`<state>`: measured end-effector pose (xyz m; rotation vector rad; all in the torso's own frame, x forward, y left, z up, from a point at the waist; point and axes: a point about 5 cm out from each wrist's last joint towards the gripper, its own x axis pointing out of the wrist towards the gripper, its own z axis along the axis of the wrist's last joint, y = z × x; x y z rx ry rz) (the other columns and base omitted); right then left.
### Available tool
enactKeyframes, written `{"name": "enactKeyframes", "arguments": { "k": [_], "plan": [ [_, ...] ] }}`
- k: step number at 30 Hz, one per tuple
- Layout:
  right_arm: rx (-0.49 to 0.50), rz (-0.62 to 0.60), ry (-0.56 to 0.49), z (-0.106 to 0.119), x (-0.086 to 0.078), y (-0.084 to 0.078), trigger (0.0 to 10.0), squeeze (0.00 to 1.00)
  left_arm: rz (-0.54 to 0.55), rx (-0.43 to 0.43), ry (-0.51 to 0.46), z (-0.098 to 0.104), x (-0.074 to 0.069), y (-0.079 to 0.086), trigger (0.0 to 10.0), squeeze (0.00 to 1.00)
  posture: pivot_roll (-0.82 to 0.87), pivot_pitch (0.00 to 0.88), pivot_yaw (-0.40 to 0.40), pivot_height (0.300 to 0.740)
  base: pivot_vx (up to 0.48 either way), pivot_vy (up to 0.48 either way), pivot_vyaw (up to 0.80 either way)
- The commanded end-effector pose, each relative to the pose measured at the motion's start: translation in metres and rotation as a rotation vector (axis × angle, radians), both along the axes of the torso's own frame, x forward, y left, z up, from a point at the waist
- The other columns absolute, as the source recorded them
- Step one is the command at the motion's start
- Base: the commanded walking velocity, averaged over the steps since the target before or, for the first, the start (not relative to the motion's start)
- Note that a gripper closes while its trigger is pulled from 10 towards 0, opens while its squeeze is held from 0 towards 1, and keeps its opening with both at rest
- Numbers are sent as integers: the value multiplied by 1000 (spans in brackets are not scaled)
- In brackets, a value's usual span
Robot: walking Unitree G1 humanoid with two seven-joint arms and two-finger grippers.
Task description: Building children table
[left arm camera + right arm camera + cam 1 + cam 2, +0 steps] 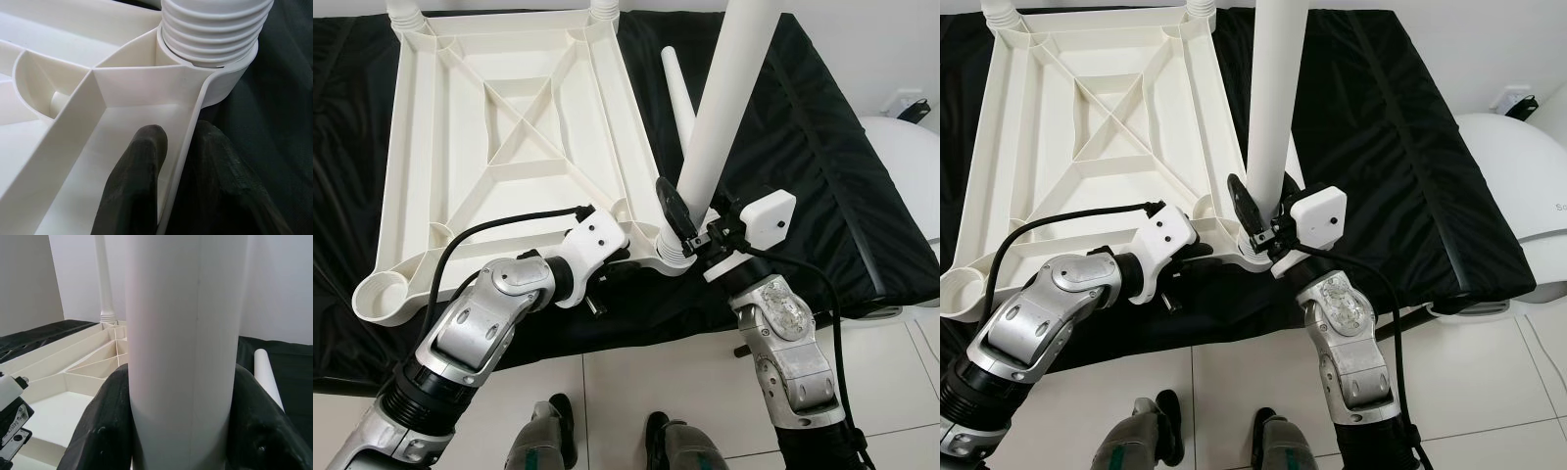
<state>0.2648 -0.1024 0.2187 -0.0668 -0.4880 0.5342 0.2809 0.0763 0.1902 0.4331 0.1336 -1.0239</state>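
We are seating a leg in the near right corner of the upturned tabletop [509, 147], which lies underside up on a black sheet [803, 176] beside the tiled floor [636, 392].

1. Right gripper [690, 220]: its two fingers [105, 431] are clenched around the lower part of the white leg [724, 108], one on each side. The leg stands nearly upright, with a slight lean toward the top in the head views.
2. Left gripper [178, 161]: it clamps the tabletop's edge wall just beside the corner socket [230, 83], one finger [139, 171] inside the rim and the other outside against the sheet.
3. The leg's ribbed thread [215, 24] sits in the socket with several ribs still exposed, so we judge the leg only partly screwed in.

To do this step well, we keep the leg square to the socket before turning; a tilted start is likely to cross the thread. We hold the rim firmly so the tabletop does not spin with the leg.

Two legs appear fitted at the far corners, though they are cut off at the frame's edge. A spare leg [678, 93] lies on the sheet beside the tabletop. The near left socket [382, 292] is open.
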Motion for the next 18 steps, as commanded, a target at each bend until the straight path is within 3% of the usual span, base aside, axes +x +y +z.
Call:
{"name": "enactKeyframes", "arguments": {
  "k": [1,6,10,14,18],
  "plan": [
    [-82,-4,297,-59,7,-8,10000,0,-111,-29,5,3,-12,-16,10000,0,-43,302,-19,740,0,0,0],
    [-89,104,328,-59,12,-19,10000,0,-118,-22,2,4,-12,-14,10000,0,-44,304,-19,740,0,0,0],
    [-93,116,329,-59,12,-21,10000,0,-119,-21,2,4,-12,-14,10000,0,-44,304,-19,740,0,0,0],
    [-127,169,332,-52,23,-37,10000,0,-120,-8,-2,5,-12,-8,10000,0,-44,305,-23,740,0,0,0],
    [-158,250,330,-47,27,-41,10000,0,-118,-4,-6,6,-13,-7,10000,0,-41,307,-28,740,0,0,0]
  ]
}}
